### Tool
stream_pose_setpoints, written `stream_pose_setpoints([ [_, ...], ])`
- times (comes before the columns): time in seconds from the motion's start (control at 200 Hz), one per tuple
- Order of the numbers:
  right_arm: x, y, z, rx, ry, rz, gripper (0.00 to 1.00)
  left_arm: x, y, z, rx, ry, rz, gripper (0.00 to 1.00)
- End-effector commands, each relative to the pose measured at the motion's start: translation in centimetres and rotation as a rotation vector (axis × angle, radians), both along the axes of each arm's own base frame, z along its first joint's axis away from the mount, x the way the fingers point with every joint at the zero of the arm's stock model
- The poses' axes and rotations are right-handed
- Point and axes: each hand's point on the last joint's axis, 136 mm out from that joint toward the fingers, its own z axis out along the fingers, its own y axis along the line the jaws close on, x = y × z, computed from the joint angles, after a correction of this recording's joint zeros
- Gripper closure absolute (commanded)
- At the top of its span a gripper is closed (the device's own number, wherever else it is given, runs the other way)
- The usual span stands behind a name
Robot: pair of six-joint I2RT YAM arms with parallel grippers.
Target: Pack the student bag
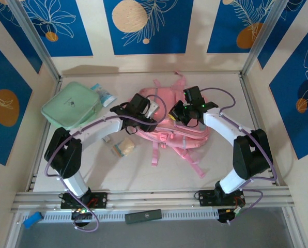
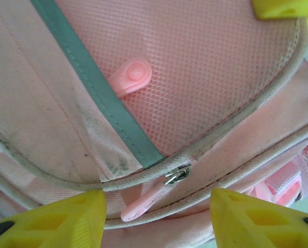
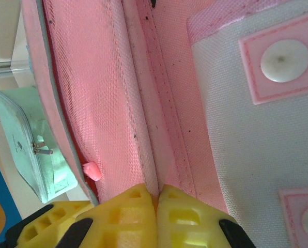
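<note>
My left fingers (image 2: pixel 66 217) stand apart, zip pull (image 2: pixel 143 204) between them | my right fingers (image 3: pixel 162 214) pressed together, pinching student bag (image 3: pixel 143 93) seam | mint case (image 3: pixel 25 144) to their left

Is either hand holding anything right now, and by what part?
The right hand is pinched shut on the student bag, on a seam fold of its pink fabric. The left hand is open over a zip pull, holding nothing.

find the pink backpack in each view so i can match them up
Top external: pink backpack, table centre, right of mint green case.
Left wrist: its mesh pocket above the open left gripper.
Right wrist: its seam runs into the shut right gripper.
Shared: grey-blue trim, wrist views.
</note>
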Motion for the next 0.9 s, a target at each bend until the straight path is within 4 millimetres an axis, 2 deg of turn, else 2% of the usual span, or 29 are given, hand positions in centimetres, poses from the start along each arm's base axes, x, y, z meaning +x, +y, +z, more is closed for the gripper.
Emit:
stream_pose_setpoints([
  [0.0, 0.9, 0.9, 3.8, 0.039, -0.095, 0.021, 1.00, -0.9, -2.1, -1.3, -0.069, 0.043, -0.116, 0.46],
  [0.19, 0.9, 1.2, 3.7, 0.036, -0.095, 0.021, 1.00, -0.1, -1.9, -2.4, -0.075, 0.033, -0.101, 0.53],
  [0.27, 1.1, 1.2, 3.8, 0.032, -0.094, 0.018, 1.00, -0.5, -2.3, -2.7, -0.091, 0.054, -0.128, 0.54],
  [0.34, 1.1, 1.0, 3.8, 0.030, -0.090, 0.013, 1.00, -1.3, -2.3, -2.6, -0.105, 0.078, -0.146, 0.50],
  [0.445, 1.3, 1.0, 3.9, 0.030, -0.096, 0.013, 1.00, -1.3, -1.8, -1.7, -0.138, 0.023, -0.117, 0.46],
  [0.645, 1.7, 1.1, 4.1, 0.037, -0.101, 0.006, 1.00, 0.0, -0.2, -1.7, -0.104, -0.029, 0.002, 0.45],
  [0.8, 1.7, 1.4, 4.0, 0.036, -0.094, 0.014, 1.00, 0.3, -2.0, -1.5, -0.124, -0.005, -0.078, 0.54],
  [0.895, 1.6, 1.4, 4.0, 0.038, -0.093, 0.016, 1.00, 1.3, -1.8, -1.7, -0.099, -0.028, -0.058, 0.66],
])
